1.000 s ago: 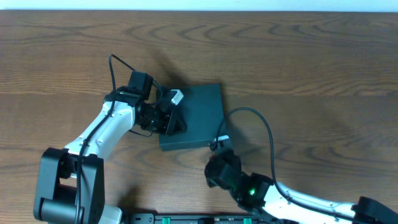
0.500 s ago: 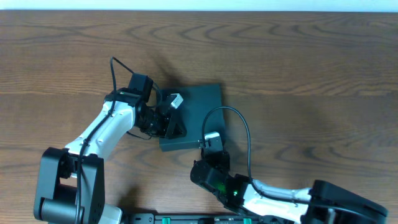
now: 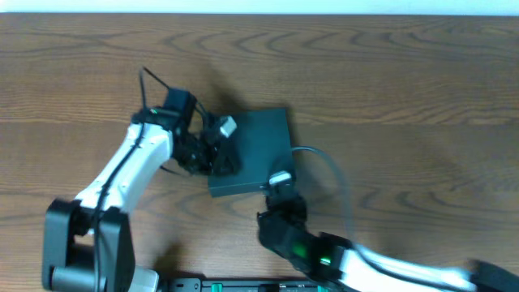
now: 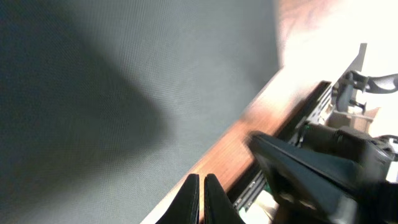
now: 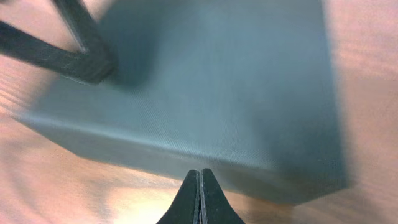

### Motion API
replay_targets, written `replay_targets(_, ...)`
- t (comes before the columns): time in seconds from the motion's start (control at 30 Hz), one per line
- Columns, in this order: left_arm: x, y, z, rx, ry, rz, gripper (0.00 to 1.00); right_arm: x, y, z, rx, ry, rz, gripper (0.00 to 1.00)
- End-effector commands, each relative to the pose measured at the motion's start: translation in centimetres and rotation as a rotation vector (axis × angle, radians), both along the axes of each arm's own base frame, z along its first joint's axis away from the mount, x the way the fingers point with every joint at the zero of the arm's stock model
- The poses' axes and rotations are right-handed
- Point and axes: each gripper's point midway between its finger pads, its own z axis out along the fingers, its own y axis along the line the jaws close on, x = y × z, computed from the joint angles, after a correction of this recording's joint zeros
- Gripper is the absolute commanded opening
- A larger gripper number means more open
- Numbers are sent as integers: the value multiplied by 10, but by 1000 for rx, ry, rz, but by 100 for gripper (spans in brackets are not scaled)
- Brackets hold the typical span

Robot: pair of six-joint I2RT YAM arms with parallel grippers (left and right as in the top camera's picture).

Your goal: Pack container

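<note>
The container (image 4: 124, 74), matte teal, fills 9 to 12 o'clock. At 6 o'clock the left gripper (image 4: 200, 190) has its tips together. A blurred dark arm (image 4: 311, 177) lies at 4 o'clock.

One container (image 3: 259, 146) was on show, a single dark teal box, and it sat on one wooden table (image 3: 405, 81). Two arms were in the picture, so two grippers: the left gripper (image 4: 201, 186) made one, the right gripper (image 5: 200, 182) made two. Each had two fingers, four in all.
</note>
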Motion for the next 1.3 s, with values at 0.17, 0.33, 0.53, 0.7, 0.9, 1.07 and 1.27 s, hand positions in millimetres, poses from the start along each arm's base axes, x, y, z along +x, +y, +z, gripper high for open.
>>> replay_targets(0.17,40,107,85,231,-345,352,6,16,-102,109,236,-146,-196,2)
replay_targets(0.33,50,101,0,102,-82,438,6,48,-118,50,295,158,-212,1)
replay_targets(0.53,65,90,-60,35,119,471,6,82,-112,-11,463,456,-74,2)
replay_targets(0.7,78,78,-69,-41,128,469,6,83,-86,-51,550,618,41,2)
replay_targets(0.9,101,57,-70,-59,91,501,6,67,-56,-66,574,712,161,2)
replay_targets(1.07,108,42,-68,-59,67,469,6,58,-44,-66,560,729,203,2)
replay_targets(1.27,102,43,-69,-34,98,467,6,71,-56,-69,542,695,133,2)
